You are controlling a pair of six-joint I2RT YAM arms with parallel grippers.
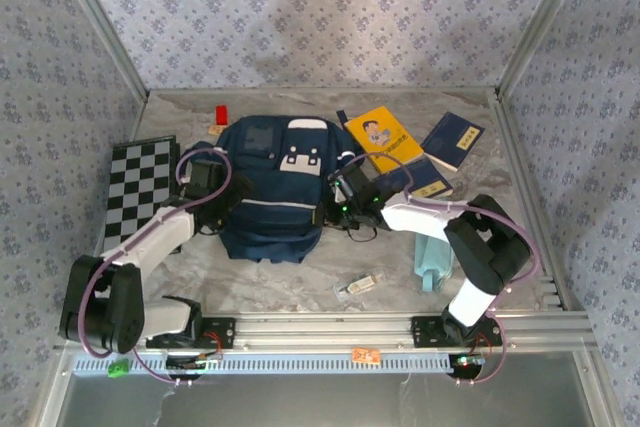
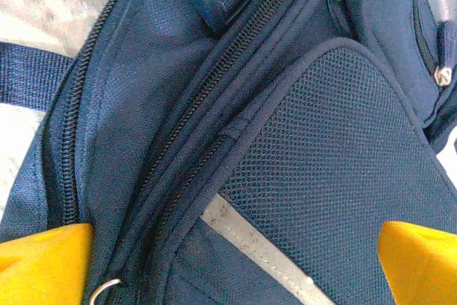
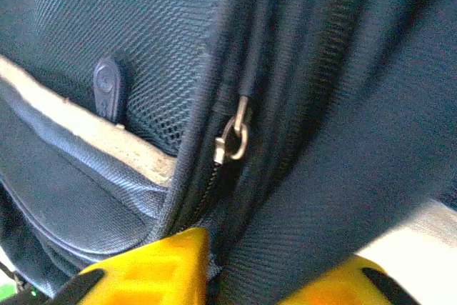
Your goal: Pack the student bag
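Note:
The student bag [image 1: 270, 202], navy with white patches, lies flat in the middle of the table. My left gripper [image 1: 222, 187] is at the bag's left side. In the left wrist view it [image 2: 235, 269] is open, its yellow fingers [image 2: 43, 262] wide apart over the mesh side pocket [image 2: 335, 155] and a zipper line [image 2: 214, 83]. My right gripper [image 1: 335, 209] presses against the bag's right side. Up close it [image 3: 246, 276] is shut on a fold of the bag's fabric, just below a metal zipper pull [image 3: 232, 141].
A checkerboard [image 1: 140, 187] lies left of the bag. A yellow book [image 1: 383, 137] and two navy booklets [image 1: 453, 139] [image 1: 425, 179] lie at the back right. A red block [image 1: 221, 113] sits behind the bag. A teal object [image 1: 433, 259] and a small clear item [image 1: 360, 285] lie in front.

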